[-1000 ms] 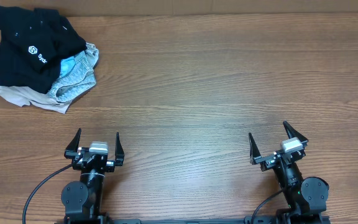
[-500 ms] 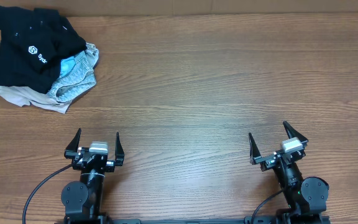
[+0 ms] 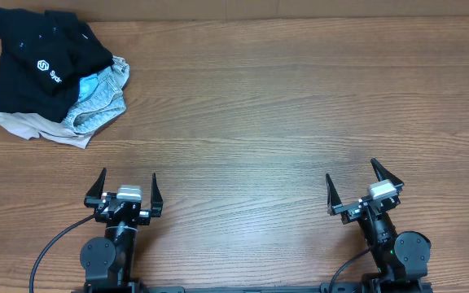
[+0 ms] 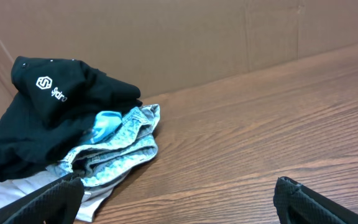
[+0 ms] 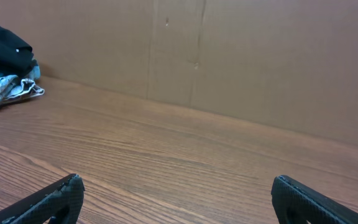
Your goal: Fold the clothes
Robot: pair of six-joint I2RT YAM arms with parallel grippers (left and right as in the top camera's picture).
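Well beyond left fingers [image 3: 98,185], heaped black fabric T-shirt [image 3: 23,77] looks soft, floppy; pinch exposed edge. These and right fingers [image 3: 330,194] spread apart.

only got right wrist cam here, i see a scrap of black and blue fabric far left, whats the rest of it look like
Observer: A crumpled black T-shirt with a white logo lies partly over a light-blue piece.
Operator: anything under those
Observer: Yes, a beige piece sticks out beneath both, on the side nearer the arms.
Operator: is the left arm on any of it
Observer: No. The left gripper is open, touching none of them and holding nothing.
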